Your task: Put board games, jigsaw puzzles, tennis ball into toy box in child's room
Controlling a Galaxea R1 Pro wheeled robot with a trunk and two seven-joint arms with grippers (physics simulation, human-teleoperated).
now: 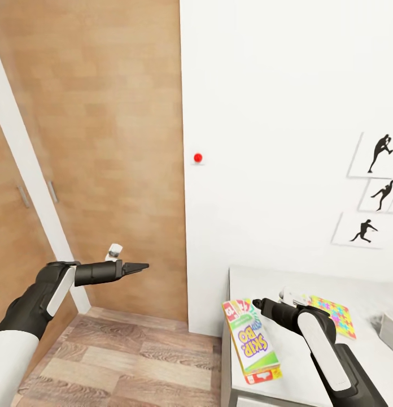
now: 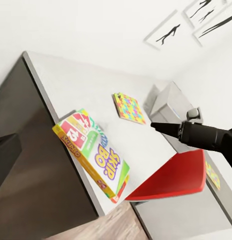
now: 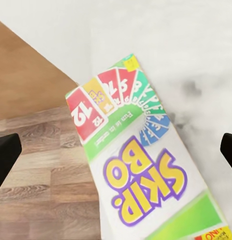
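The left gripper (image 1: 141,266) hovers over wood floor (image 1: 123,362) beside a wooden door (image 1: 106,141), fingers spread apart. The Skip-Bo box (image 1: 252,341) lies at the table's (image 1: 258,282) left edge, overhanging it. The right gripper (image 1: 257,305) hangs above it, fingers spread, touching nothing. A jigsaw (image 1: 334,314) lies further right.

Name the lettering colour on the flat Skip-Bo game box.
Yellow letters outlined in purple on the Skip-Bo box; clearest in the right wrist view.

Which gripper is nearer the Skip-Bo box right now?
Right. The right gripper sits at the Skip-Bo box over the table; the left gripper hangs off over the floor.
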